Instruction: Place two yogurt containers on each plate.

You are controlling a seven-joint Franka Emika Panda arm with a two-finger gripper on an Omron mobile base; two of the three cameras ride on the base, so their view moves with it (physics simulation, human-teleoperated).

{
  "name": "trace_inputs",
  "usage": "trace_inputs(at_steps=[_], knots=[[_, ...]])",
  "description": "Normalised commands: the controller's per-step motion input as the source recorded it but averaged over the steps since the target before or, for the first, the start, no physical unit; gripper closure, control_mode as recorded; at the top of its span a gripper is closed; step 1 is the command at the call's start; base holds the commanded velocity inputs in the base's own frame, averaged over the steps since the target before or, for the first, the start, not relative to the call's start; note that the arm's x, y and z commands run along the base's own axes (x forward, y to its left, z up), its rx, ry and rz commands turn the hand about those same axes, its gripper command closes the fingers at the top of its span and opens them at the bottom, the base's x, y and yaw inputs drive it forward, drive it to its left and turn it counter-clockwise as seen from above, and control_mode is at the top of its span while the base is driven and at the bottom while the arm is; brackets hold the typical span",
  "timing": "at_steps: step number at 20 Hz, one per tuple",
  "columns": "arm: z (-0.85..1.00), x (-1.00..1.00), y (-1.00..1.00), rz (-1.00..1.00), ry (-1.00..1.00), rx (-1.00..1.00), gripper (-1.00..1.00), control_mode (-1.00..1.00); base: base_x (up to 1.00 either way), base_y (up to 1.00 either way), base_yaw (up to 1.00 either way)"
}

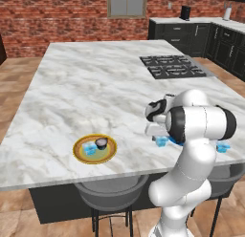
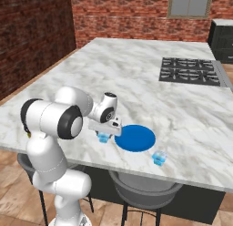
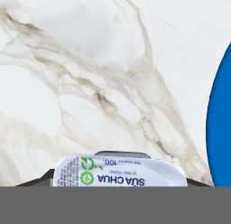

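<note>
Yogurt cup (image 3: 119,171), pale blue with a printed white lid, sits pinched in the hand (image 2: 104,137).

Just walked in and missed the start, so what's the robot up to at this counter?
It is sorting yogurt cups onto two plates. The yellow-rimmed plate already holds a blue cup and a dark cup. The gripper is down over another blue cup on the marble counter, right beside the blue plate, which holds nothing yet. A fourth cup sits on the counter on the plate's other side.
</note>
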Motion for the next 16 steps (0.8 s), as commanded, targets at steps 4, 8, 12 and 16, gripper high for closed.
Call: trace_inputs(at_steps=[4, 8, 12, 16], knots=[[0.38, -0.01, -0.47, -0.21, 0.0, 0.01, 1.0, -1.0, 0.0, 0.0, 0.0], [0.49, 0.08, -0.48, -0.16, 0.0, 0.03, 1.0, -1.0, 0.0, 0.0, 0.0], [0.25, 0.27, -0.46, -0.16, 0.0, 0.0, 1.0, -1.0, 0.0, 0.0, 0.0], [-0.03, 0.33, -0.47, -0.16, 0.0, 0.0, 1.0, -1.0, 0.0, 0.0, 0.0]])
